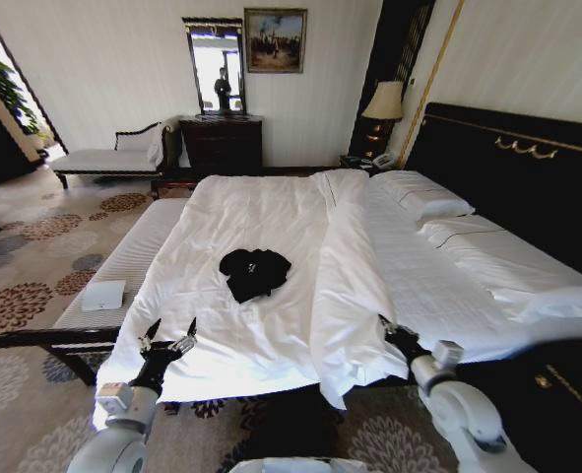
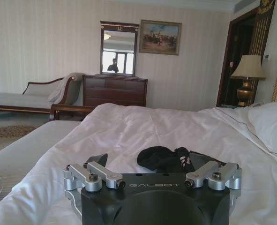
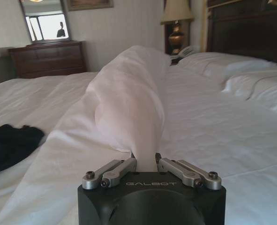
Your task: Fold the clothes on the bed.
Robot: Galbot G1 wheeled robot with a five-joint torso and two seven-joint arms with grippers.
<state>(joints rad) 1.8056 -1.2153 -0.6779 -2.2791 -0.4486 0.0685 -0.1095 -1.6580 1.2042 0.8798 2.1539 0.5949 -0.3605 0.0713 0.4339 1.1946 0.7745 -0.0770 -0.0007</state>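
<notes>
The clothes are one black T-shirt (image 1: 254, 271), crumpled in a small heap on the white duvet of the bed (image 1: 271, 207), left of a long raised fold of duvet (image 1: 345, 256). My left gripper (image 1: 170, 333) hovers open at the bed's near edge, short of the shirt and apart from it. Its wrist view looks between the spread fingers (image 2: 150, 161) at the shirt (image 2: 161, 157) ahead. My right gripper (image 1: 394, 333) sits low at the near end of the duvet fold, fingers drawn together (image 3: 145, 159). Off to one side lies the shirt's edge (image 3: 9, 143).
White pillows (image 1: 433, 202) lie against the dark headboard (image 1: 527, 177) on the right. A striped bench (image 1: 123, 261) with a white folded item (image 1: 103, 294) runs along the bed's left side. A dresser (image 1: 222, 143), chaise (image 1: 108, 158) and lamp (image 1: 384, 101) stand by the far wall.
</notes>
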